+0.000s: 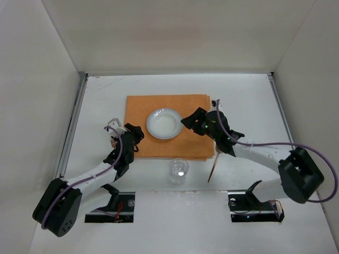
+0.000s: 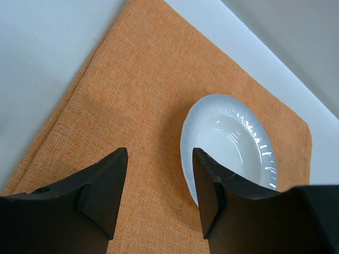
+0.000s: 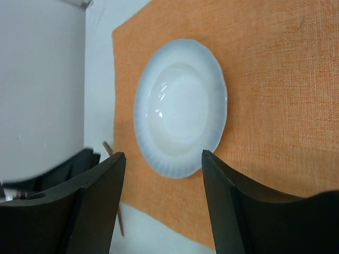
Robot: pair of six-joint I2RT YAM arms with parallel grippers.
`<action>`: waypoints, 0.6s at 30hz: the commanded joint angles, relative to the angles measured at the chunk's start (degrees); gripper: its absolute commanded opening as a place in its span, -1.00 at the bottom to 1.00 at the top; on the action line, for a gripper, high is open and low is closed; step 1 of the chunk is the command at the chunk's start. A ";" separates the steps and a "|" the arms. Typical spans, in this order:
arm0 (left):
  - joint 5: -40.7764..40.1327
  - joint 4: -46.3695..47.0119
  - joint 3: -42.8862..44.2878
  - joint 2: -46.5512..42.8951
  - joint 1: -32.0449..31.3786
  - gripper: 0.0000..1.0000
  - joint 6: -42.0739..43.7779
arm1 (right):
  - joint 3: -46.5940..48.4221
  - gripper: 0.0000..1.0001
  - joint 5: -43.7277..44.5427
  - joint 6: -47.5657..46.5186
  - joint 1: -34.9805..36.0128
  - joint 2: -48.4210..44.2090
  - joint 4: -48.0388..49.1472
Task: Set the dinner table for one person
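Orange cloth mat (image 1: 142,114) lies in the middle of the white dinner table (image 1: 249,106). In the top view the white plate (image 1: 163,123) sits on it, approx. at centre. The right gripper (image 1: 188,123) hovers just beside the plate's right rim. The left gripper (image 1: 135,133) is at the mat's left edge, a bit apart from the plate.

Three things are not on the mat. A piece of cutlery, mostly hidden, lies by the left gripper. A clear glass (image 1: 178,170) stands just beside its near edge, between both arms. A thin copper-coloured piece of cutlery lies on the bare table near the mat's near-right corner. Its long axis runs near-to-far, slightly tilted, and it lies behind the right gripper, toward that arm's base. So I judge the right arm is the nearer one for it. It would need to draw back and turn the wrist so the fingers close across the handle, not along it.

Left wrist view: the fingers (image 2: 106,185) are spread with nothing between them, only mat below. The plate is ahead and to the right of the opening.

Right wrist view: the fingers (image 3: 100,196) are also spread wide and empty. The plate lies straight ahead, centred w.r.t. the gap, and not touched as far as I see. The glass is not in this view. A thin brown line shows beside the left finger; I cannot tell what it is.
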 commanded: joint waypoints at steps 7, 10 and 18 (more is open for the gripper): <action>0.98 3.11 0.39 0.35 0.07 0.01 -1.62 | 6.88 -0.05 1.36 -22.61 10.06 -14.69 -36.49; 0.72 3.11 0.31 0.78 0.60 0.01 -1.71 | 9.43 0.04 1.36 -24.38 14.71 -13.64 -43.62; 1.51 3.11 0.39 1.22 1.04 0.02 -2.06 | 13.83 0.03 2.68 -27.81 23.52 -5.56 -47.86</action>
